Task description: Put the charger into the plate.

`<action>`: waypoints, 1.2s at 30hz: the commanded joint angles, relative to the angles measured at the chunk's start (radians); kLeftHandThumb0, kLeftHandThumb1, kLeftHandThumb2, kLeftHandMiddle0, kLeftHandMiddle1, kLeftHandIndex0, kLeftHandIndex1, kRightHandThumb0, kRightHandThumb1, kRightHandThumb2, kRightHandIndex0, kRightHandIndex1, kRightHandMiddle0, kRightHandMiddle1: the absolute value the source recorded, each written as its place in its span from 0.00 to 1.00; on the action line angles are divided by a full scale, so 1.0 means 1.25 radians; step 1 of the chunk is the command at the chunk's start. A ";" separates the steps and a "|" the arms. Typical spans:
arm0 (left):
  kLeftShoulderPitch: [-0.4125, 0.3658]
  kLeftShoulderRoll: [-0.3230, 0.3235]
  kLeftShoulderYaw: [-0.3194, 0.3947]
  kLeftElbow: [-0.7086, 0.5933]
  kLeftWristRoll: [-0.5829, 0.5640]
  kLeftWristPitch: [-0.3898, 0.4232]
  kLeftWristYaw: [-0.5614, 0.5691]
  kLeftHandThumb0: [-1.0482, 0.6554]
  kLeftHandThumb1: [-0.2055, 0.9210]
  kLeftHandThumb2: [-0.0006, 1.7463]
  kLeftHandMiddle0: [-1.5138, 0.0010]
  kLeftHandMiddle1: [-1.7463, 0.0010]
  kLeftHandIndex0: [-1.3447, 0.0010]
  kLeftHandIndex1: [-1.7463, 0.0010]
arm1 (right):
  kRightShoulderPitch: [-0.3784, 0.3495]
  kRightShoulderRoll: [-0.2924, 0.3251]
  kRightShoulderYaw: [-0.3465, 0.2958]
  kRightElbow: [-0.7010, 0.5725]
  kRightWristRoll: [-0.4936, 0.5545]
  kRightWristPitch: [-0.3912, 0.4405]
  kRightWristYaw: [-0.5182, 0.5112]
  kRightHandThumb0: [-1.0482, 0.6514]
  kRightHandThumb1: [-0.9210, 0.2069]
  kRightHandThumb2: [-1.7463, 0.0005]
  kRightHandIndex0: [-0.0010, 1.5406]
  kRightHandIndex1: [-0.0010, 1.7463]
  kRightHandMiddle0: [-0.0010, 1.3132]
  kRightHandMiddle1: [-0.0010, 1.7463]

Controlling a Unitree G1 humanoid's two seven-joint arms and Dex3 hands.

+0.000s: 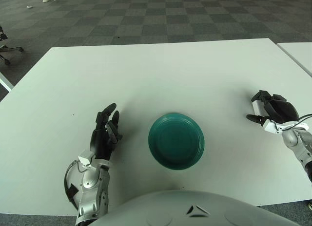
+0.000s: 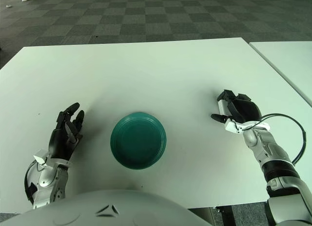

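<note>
Charger (image 2: 223, 106): one, white, apparently clasped in the right hand (image 2: 238, 111). One green plate (image 1: 176, 141) sits on one table (image 1: 161, 75). Left hand (image 1: 105, 135) lies loosely spread.

Bright even light, soft faint shadows, sharp focus, perhaps slight edge distortion

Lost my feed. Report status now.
Right robot hand shut on white charger, right of green plate. Left robot hand open, idle. Plate empty, path clear.
</note>
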 commanded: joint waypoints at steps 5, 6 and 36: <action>-0.008 0.002 0.005 0.032 0.006 0.020 0.010 0.09 1.00 0.57 0.79 1.00 1.00 0.55 | -0.009 0.018 0.021 0.058 -0.004 -0.052 -0.044 0.32 0.01 0.62 0.78 1.00 0.76 1.00; -0.009 0.003 0.006 0.033 0.005 0.020 0.010 0.09 1.00 0.57 0.79 1.00 1.00 0.55 | -0.011 0.019 0.022 0.063 -0.003 -0.055 -0.048 0.32 0.01 0.62 0.79 1.00 0.76 1.00; -0.022 0.008 0.015 0.050 0.001 0.017 0.005 0.09 1.00 0.57 0.79 1.00 1.00 0.55 | 0.103 0.031 -0.115 -0.444 0.088 0.016 0.058 0.34 0.04 0.63 0.81 1.00 0.67 1.00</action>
